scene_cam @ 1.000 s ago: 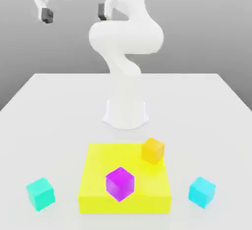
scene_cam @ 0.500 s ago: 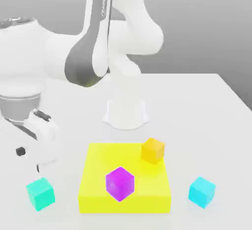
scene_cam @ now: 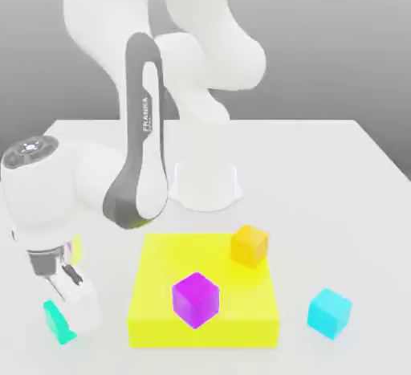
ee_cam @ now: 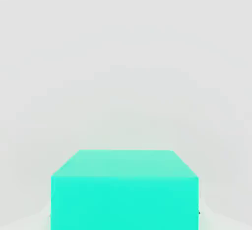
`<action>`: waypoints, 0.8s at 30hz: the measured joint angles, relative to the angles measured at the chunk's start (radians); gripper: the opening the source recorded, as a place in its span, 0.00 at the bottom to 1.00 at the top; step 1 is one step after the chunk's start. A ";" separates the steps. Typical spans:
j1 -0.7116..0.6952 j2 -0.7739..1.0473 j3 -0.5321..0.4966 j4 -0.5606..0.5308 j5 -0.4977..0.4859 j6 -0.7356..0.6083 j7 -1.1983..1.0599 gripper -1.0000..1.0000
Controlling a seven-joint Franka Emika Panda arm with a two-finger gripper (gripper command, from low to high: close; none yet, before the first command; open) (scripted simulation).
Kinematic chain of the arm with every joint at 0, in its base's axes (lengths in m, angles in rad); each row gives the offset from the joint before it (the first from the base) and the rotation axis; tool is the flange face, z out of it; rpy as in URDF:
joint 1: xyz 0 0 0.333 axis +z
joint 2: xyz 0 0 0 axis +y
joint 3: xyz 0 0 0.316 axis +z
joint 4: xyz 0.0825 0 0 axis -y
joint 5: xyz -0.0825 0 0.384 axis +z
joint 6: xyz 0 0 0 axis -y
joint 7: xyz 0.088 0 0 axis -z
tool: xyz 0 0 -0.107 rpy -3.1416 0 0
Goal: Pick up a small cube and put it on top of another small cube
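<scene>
White table point(scene_cam: 321, 165): gripper point(scene_cam: 66, 317) clamped narrowly around the turquoise cube point(scene_cam: 56, 323).
One sky-cyan cube point(scene_cam: 329, 312), one magenta cube point(scene_cam: 195, 299), one orange cube point(scene_cam: 250, 245), one yellow slab point(scene_cam: 160, 285).

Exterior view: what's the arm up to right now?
The arm has its hand down at the turquoise cube on the table, fingers shut on it; the cube is not yet lifted. The sky-cyan cube it should go on sits alone past the yellow slab, at the exterior view's right.

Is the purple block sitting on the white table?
No, the purple block sits on top of the yellow slab, near its front edge, not on the table.
</scene>
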 joint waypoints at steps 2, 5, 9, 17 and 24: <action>0.014 -0.064 -0.020 -0.013 -0.027 -0.050 0.020 0.00; 0.025 -0.154 -0.047 -0.007 -0.079 -0.116 0.044 0.00; 0.119 -0.205 0.007 0.033 -0.128 -0.147 0.123 0.00; 0.351 -0.275 0.190 -0.002 -0.172 -0.192 0.288 0.00; 0.604 -0.280 0.321 -0.081 -0.203 -0.191 0.408 0.00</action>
